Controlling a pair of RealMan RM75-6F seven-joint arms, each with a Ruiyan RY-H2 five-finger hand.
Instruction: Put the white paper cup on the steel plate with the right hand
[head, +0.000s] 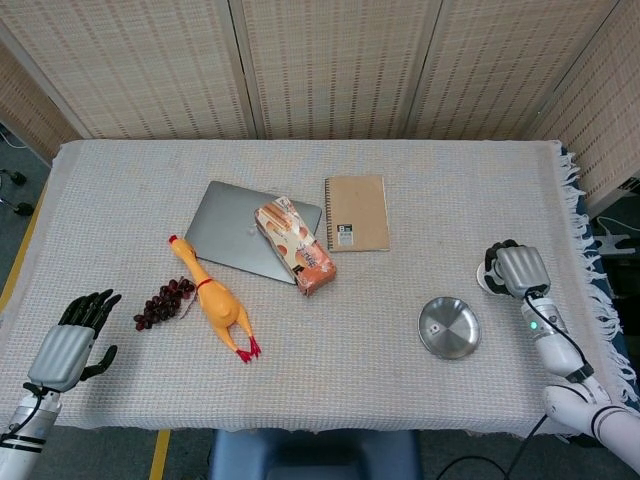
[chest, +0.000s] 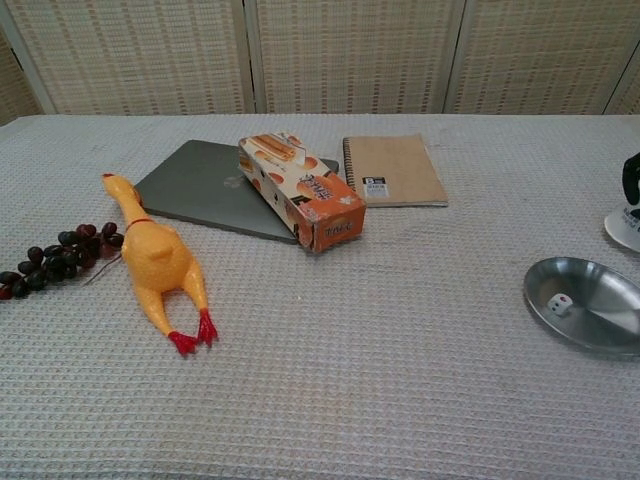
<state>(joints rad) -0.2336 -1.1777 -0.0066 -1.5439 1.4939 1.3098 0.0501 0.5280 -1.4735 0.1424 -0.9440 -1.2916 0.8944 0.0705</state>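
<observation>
We grab the cup

At the right edge, our right hand wraps its fingers around the white cup. The cup is not yet on the plate just beside it. Our left hand, lower left, rests with fingers apart.

**Even, soft light in both views**

Both views are bright and sharp, lit diffusely from overhead. Shadows under the box and chicken are faint. The plate shows mild glare (brightest at its rim).
</observation>
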